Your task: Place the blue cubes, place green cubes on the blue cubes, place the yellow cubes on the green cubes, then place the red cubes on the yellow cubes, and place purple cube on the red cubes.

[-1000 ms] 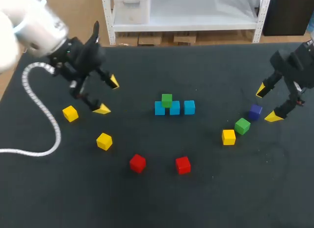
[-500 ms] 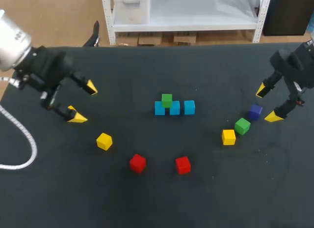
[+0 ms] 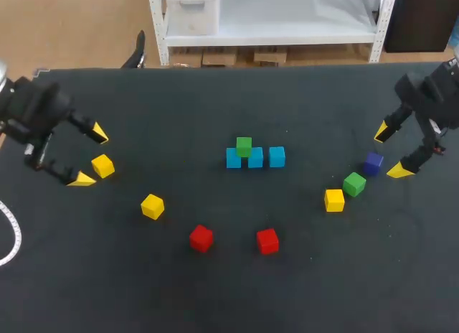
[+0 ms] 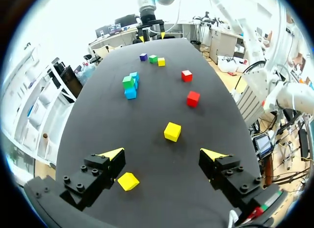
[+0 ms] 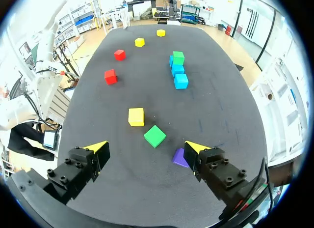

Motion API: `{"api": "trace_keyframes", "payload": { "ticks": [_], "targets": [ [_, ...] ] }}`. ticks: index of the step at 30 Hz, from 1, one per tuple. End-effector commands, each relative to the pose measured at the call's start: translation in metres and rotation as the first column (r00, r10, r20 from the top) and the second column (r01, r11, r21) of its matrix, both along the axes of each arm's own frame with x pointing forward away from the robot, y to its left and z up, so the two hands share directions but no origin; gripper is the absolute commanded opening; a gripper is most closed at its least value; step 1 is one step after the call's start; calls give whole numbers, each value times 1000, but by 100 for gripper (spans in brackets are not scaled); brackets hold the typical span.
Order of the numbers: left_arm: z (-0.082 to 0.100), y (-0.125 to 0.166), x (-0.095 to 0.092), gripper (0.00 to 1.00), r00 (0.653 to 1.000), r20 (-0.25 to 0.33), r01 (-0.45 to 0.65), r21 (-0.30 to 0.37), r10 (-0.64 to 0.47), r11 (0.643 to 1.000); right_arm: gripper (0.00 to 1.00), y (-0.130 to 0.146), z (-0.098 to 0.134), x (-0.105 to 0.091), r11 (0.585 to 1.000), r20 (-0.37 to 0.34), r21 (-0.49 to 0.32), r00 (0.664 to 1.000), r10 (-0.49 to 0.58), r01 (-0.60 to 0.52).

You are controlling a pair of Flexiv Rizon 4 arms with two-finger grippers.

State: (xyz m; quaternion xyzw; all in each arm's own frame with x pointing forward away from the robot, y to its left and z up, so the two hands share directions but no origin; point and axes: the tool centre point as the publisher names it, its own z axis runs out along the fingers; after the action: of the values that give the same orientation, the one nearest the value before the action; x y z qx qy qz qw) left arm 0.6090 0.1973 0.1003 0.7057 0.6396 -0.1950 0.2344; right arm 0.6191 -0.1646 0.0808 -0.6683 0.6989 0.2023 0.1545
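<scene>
Three blue cubes (image 3: 255,158) lie in a row mid-table, with one green cube (image 3: 244,146) on top of them. My left gripper (image 3: 88,156) hovers open at the table's left, beside a yellow cube (image 3: 102,166); in the left wrist view that cube (image 4: 128,181) lies by one finger. A second yellow cube (image 3: 152,206) and two red cubes (image 3: 201,238) (image 3: 267,241) sit nearer the front. My right gripper (image 3: 391,151) hangs open at the right, holding nothing. Ahead of it lie a purple cube (image 5: 179,157), a green cube (image 5: 155,136) and a yellow cube (image 5: 136,116).
A white ribbed cable (image 3: 10,236) of my left arm curves over the table's left edge. The dark tabletop (image 3: 287,290) runs wide between the scattered cubes.
My left arm has drawn back to the left, away from the middle, with its fingers open. The yellow cube it hid is in view again. The right arm has not moved.
</scene>
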Motion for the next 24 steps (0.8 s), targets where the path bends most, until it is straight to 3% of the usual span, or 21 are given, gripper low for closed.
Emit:
{"api": "trace_keyframes", "payload": {
  "ticks": [1, 20, 24],
  "targets": [
    [0, 3, 1, 100, 1000, 0, 4, -3, -4, 1000, 100, 0, 0, 0, 1000, 1, 2, 1000, 1, -1],
    [2, -1, 1, 100, 999, 2, 47, -3, -47, 999, 100, 0, 0, 0, 1000, 1, 2, 1000, 1, -1],
    [2, -1, 1, 100, 999, 2, 47, -3, -47, 999, 100, 4, -4, 0, 990, 40, -74, 991, 127, -124]
  ]
}}
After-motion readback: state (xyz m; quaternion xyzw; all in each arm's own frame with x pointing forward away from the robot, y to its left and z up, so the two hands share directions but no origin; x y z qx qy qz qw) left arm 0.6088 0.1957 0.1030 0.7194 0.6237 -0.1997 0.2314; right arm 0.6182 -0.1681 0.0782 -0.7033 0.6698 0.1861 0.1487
